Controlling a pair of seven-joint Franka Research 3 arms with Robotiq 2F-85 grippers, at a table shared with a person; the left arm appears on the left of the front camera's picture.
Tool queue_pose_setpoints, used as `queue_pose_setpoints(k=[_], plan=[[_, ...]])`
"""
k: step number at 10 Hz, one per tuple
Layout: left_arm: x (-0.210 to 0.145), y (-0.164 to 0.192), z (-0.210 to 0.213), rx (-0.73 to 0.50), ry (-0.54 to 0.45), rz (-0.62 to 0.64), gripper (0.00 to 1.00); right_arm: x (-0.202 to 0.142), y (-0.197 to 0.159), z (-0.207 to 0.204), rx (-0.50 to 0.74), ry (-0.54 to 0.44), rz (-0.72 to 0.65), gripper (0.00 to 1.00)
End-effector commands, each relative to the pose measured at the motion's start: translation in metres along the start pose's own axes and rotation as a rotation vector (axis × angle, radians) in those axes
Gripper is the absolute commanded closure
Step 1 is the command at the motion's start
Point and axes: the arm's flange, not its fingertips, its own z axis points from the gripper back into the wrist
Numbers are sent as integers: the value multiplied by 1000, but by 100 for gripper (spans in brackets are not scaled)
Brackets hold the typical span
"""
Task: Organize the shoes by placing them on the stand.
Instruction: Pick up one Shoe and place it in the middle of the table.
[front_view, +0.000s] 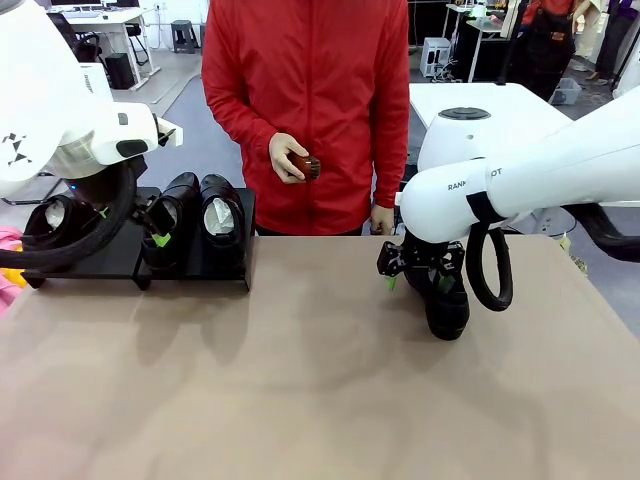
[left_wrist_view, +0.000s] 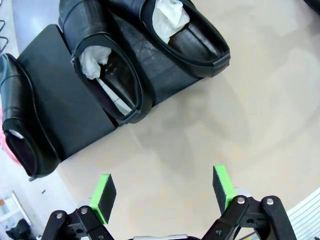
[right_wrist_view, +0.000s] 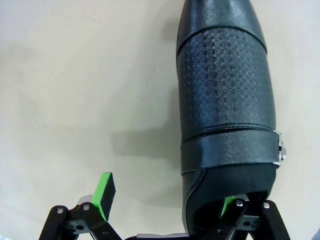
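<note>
Clearly, three dress shoes (front_view: 200, 225) sit on the stand (front_view: 110, 258) at the table's (front_view: 300, 380) far left edge, while the fourth shoe (front_view: 447, 305) rests on the bare table toward the far right, off the stand. The right tool (front_view: 418, 283) is spread open over this shoe, one finger inside the heel opening, the other outside beside it, not yet clenched. The left tool (left_wrist_view: 165, 192) hovers released and empty above the table just in front of the stand. Judged by its glossy, embossed upper, the shoe should be stiff, fairly light and slippery; the rim of the heel collar offers the surest hold. The right wrist view reveals the textured vamp and a small metal buckle (right_wrist_view: 281, 149). The left wrist view shows the white paper stuffing (left_wrist_view: 167, 17). The front view shows a person holding a brown brush (front_view: 308, 166).
</note>
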Motion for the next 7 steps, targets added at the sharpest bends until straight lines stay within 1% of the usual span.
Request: queue_pose_setpoints(k=[1, 6, 7], plan=[[-2, 2, 1, -8, -2, 4, 0, 8, 3, 3, -16, 10, 25, 3], [-2, 2, 1, -8, -2, 4, 0, 9, -3, 3, -40, 21, 24, 95], [-2, 2, 1, -8, -2, 4, 0, 9, -4, 1, -52, 20, 20, 100]])
